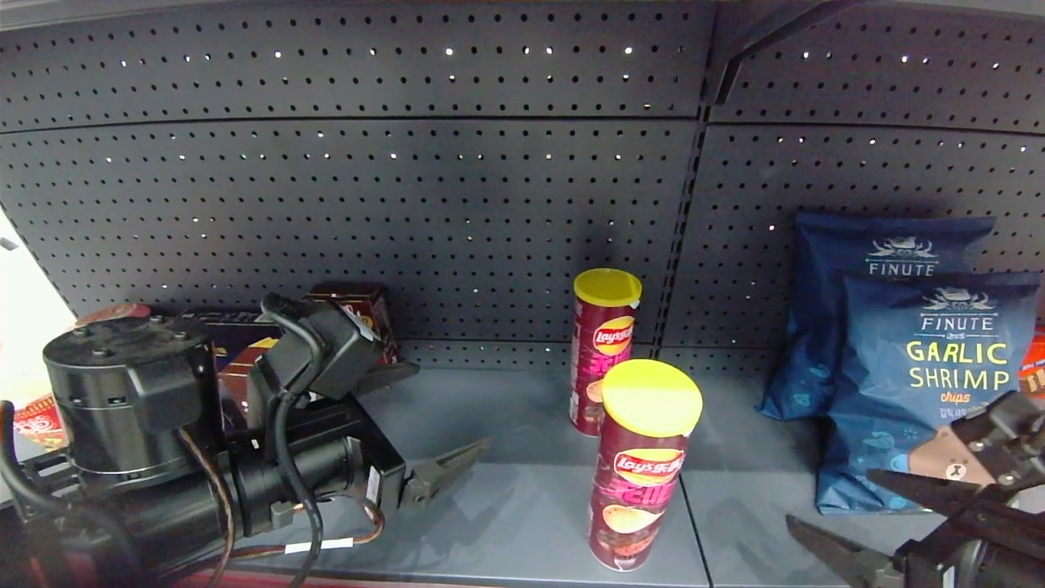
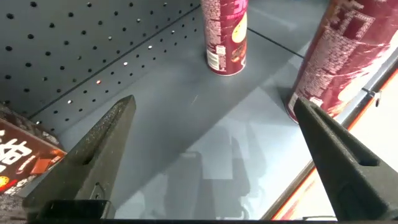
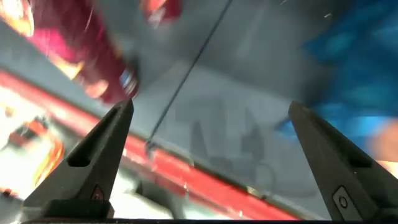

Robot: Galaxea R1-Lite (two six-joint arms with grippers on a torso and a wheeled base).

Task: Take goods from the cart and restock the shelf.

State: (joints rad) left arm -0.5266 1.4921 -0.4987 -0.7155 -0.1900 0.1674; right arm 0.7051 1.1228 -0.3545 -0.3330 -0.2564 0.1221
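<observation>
Left gripper spread; can near shelf edge

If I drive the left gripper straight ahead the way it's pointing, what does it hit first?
Probably the front chip can: it stands just ahead of one finger of the open left gripper. The rear chip can lies farther along the centre line. Depth is hard to judge.

Chip cans: two. Blue chip bags: two.
</observation>
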